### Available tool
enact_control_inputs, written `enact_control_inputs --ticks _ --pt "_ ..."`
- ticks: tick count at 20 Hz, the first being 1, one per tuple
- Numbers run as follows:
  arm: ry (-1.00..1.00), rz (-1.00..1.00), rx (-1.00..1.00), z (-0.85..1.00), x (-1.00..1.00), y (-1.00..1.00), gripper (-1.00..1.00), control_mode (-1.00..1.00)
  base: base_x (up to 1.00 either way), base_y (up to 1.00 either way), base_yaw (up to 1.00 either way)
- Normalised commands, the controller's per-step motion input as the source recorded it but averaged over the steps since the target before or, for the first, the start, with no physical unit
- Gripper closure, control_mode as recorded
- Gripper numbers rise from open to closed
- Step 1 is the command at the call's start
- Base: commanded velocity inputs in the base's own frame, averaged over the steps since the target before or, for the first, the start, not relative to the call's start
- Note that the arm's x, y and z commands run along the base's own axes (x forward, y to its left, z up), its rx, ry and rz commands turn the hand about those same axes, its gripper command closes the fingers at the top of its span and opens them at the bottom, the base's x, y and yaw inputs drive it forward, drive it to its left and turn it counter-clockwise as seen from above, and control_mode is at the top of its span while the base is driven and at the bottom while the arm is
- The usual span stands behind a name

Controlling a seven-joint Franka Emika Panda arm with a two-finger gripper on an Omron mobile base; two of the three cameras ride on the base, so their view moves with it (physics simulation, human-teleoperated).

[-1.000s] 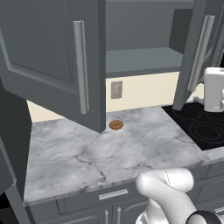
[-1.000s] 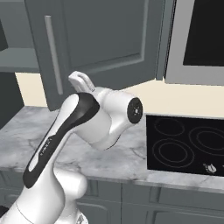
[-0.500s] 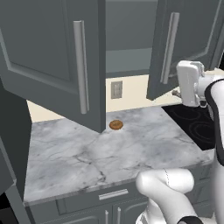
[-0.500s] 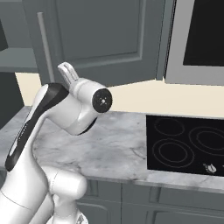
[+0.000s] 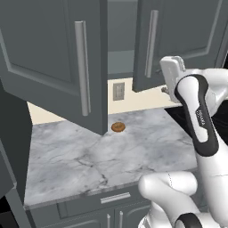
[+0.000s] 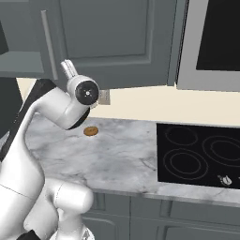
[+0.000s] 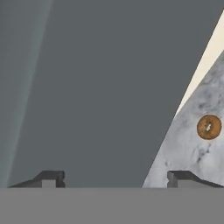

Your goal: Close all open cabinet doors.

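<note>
The right cabinet door [image 5: 178, 42] above the marble worktop [image 5: 111, 156] stands ajar, nearly shut, and the gripper [image 7: 114, 177], jaws spread apart and holding nothing, presses close against its dark face. This looks like the push to seat that door. The left cabinet door [image 5: 58, 58] swings wide over the worktop's back edge, above a small donut [image 5: 118, 127]; judging by that, it needs a sideways shove next.

Cabinet doors [image 5: 58, 62] cut off (top edge); cooktop [image 6: 201, 157] cropped right

Even, soft rendered light; faint shadows under cabinets; no glare; sharp throughout.
</note>
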Motion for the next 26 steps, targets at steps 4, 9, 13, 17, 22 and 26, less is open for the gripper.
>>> enact_control_inputs --ticks 4,9,13,17,22,26 --pt "0.19 -0.12 0.00 0.00 0.67 -0.02 -1.00 -1.00 0.00 0.00 0.00" --pt "0.15 -0.09 0.00 -0.05 0.55 -0.02 -1.00 -1.00 0.00 0.00 0.00" --pt "0.06 -0.01 -0.01 -0.23 0.38 -0.06 -1.00 -1.00 0.00 0.00 0.00" --pt "0.00 -0.01 -0.04 -0.32 0.28 -0.01 -1.00 -1.00 0.00 0.00 0.00" --pt "0.00 0.00 -0.06 -0.42 0.28 0.00 -1.00 -1.00 0.00 0.00 0.00" --pt "0.00 -0.01 -0.04 -0.37 0.32 0.00 -1.00 -1.00 0.00 0.00 0.00"
